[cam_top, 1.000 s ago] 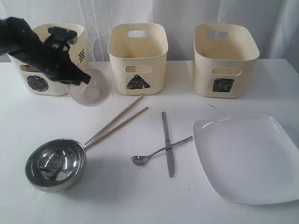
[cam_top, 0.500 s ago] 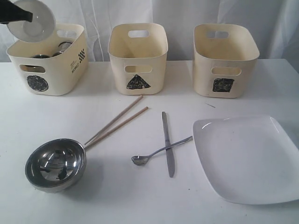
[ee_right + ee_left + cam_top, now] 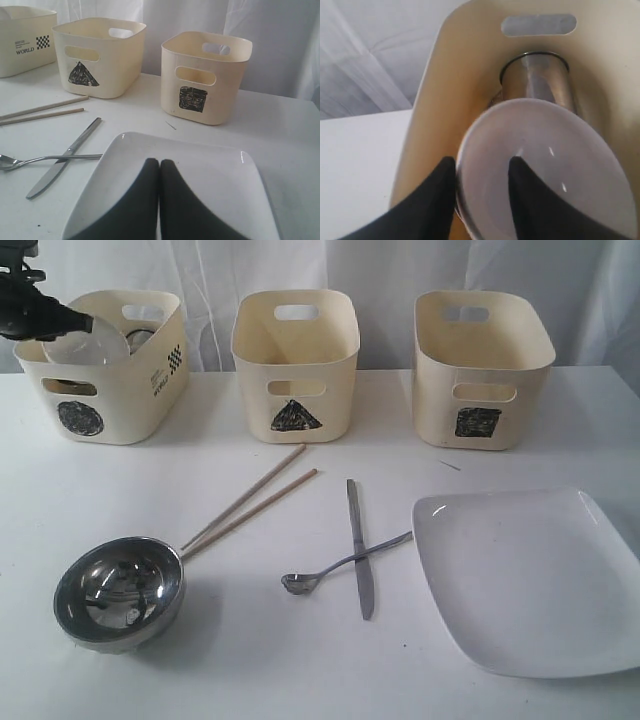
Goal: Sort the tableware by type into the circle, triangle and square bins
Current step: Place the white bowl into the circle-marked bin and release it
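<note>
While the left gripper [image 3: 481,167] stands parted astride the small white bowl's [image 3: 545,170] rim inside the circle bin [image 3: 120,400], beside a steel cup [image 3: 537,80], withdraw straight upward, dragging nothing. The right gripper [image 3: 159,165] is closed and empty.

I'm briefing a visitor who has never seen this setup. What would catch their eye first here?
Probably the left gripper at the back left, its fingers straddling the rim of the small white bowl at the mouth of the circle bin. Next come the large white square plate filling the front right and the shiny steel bowl at the front left.
</note>
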